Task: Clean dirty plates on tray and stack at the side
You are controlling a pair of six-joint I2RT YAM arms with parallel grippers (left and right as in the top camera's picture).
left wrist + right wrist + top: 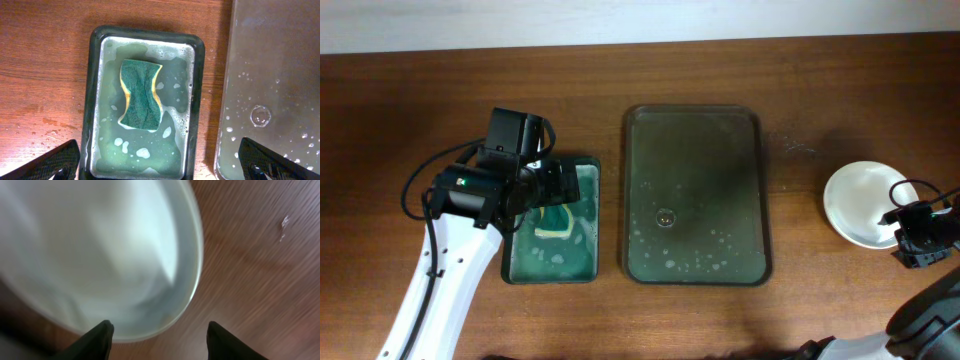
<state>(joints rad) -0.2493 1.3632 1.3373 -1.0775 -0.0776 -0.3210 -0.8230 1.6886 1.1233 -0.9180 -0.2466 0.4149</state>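
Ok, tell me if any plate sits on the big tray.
No, the tray holds only suds; a white plate sits off to its side.

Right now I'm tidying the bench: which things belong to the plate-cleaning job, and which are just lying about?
Job:
- plate, on the table right of the trays
- large dark tray, wet, no plates on it
- sponge
- small green tray of soapy water, holding the sponge

Lying about:
- nothing separate, only wet marks on the wood
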